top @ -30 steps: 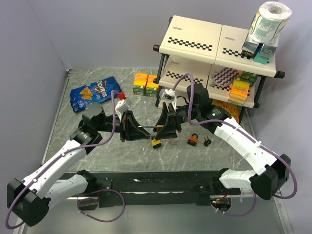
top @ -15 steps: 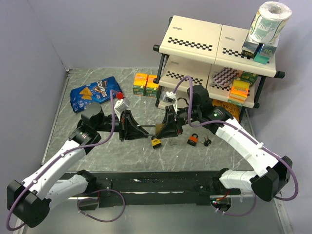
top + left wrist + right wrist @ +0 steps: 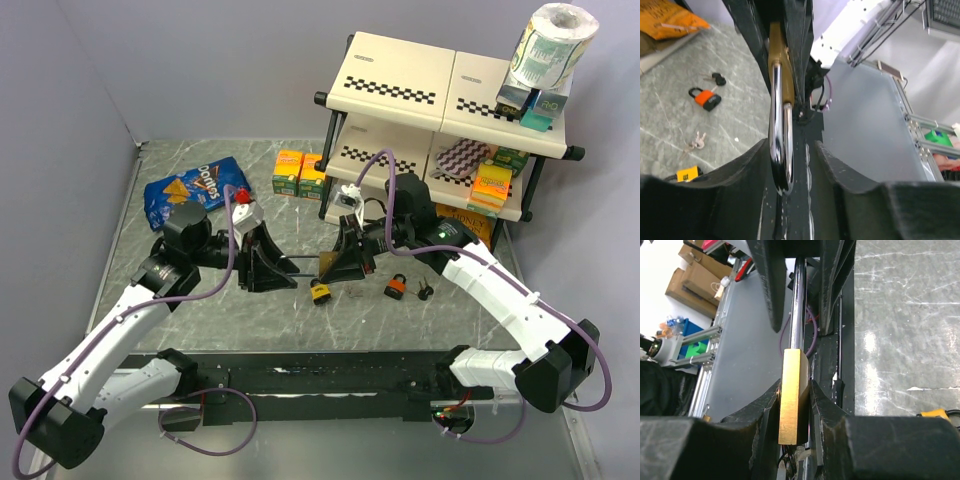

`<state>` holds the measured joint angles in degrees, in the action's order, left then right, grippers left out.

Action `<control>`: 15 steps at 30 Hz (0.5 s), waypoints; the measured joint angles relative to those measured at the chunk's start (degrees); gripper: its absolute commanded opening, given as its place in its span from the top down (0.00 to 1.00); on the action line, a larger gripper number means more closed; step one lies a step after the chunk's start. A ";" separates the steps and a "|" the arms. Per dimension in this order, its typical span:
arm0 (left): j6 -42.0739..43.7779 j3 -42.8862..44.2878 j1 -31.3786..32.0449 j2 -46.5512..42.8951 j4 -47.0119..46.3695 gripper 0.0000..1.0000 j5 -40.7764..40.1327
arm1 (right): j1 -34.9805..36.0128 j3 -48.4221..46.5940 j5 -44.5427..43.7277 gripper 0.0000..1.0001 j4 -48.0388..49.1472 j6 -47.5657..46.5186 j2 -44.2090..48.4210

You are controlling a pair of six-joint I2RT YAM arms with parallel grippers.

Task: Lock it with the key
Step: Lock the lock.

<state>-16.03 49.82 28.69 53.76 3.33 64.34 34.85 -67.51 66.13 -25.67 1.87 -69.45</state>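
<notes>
A brass padlock (image 3: 326, 264) with a long steel shackle (image 3: 780, 125) hangs level above the table between both grippers. My right gripper (image 3: 794, 405) is shut on its brass body (image 3: 792, 395). My left gripper (image 3: 790, 167) is open around the shackle's bend, which lies against the left finger with a gap to the right finger. In the top view, my left gripper (image 3: 283, 268) faces my right gripper (image 3: 337, 263). A black-headed key (image 3: 424, 292) lies on the table by an orange padlock (image 3: 397, 288). Silver keys (image 3: 695, 142) lie near a yellow padlock (image 3: 321, 293).
A three-tier shelf (image 3: 440, 100) with boxes and a toilet roll (image 3: 555, 40) stands at the back right, close behind my right arm. A blue chip bag (image 3: 195, 190) and orange boxes (image 3: 300, 172) lie at the back.
My right gripper closed on the brass body. My left gripper then opened off the shackle and drew back slightly to the left.
</notes>
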 measured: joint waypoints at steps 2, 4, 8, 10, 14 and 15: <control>1.55 0.02 -0.11 -0.04 2.05 0.70 0.39 | -0.02 0.00 0.11 1.00 0.00 0.24 0.00; 1.92 0.02 -0.11 -0.04 2.60 0.86 0.42 | -0.02 0.00 0.15 1.00 0.02 0.37 0.00; 1.73 0.02 -0.24 0.00 3.04 0.99 0.11 | 0.00 0.00 0.68 1.00 -0.02 0.42 0.00; 1.55 0.02 -0.37 0.11 2.99 0.99 0.04 | 0.00 0.00 0.70 1.00 -0.04 0.37 0.00; 0.76 0.02 -0.37 0.13 2.86 0.99 0.07 | 0.00 0.00 0.70 1.00 0.00 0.44 0.00; 0.31 -0.02 -0.37 0.13 2.69 0.99 0.07 | 0.00 0.00 0.70 1.00 0.09 0.48 0.00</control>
<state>-15.73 49.80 28.32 53.89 6.02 64.40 34.85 -67.51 66.83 -25.58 2.35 -69.45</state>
